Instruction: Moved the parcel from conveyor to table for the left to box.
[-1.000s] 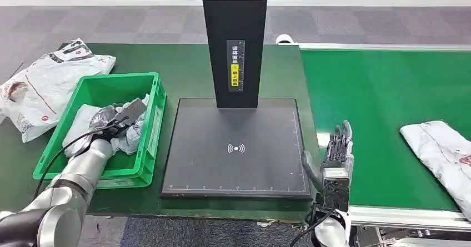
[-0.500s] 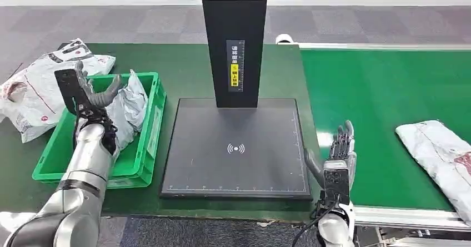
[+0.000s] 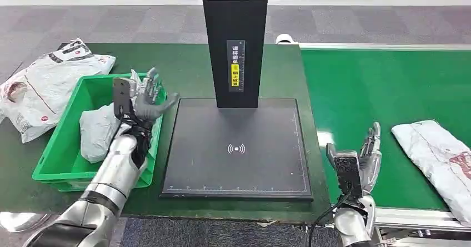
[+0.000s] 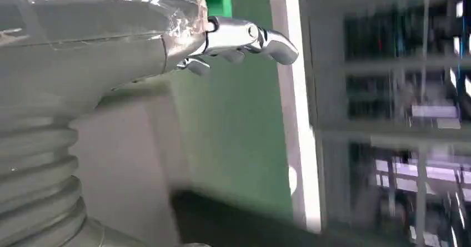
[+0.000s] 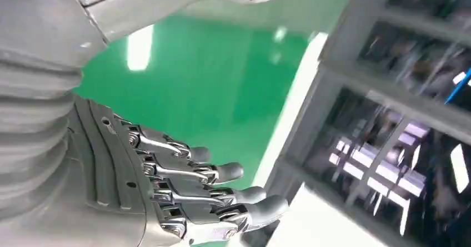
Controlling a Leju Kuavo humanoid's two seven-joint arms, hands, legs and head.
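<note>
Both metal hands, left hand (image 3: 145, 98) and right hand (image 3: 367, 157), spread empty; crinkled plastic parcel (image 3: 439, 158) lies on the belt (image 3: 377, 86).

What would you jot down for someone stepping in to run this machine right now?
Left hand: open, holding nothing, raised over the green bin's right rim.
Right hand: open, holding nothing, at the conveyor's near edge.
Done: two grey parcels lie in the bin.
Left: the white parcel on the conveyor, to the right of the right hand, still needs moving to the black scan pad, then boxing.
</note>
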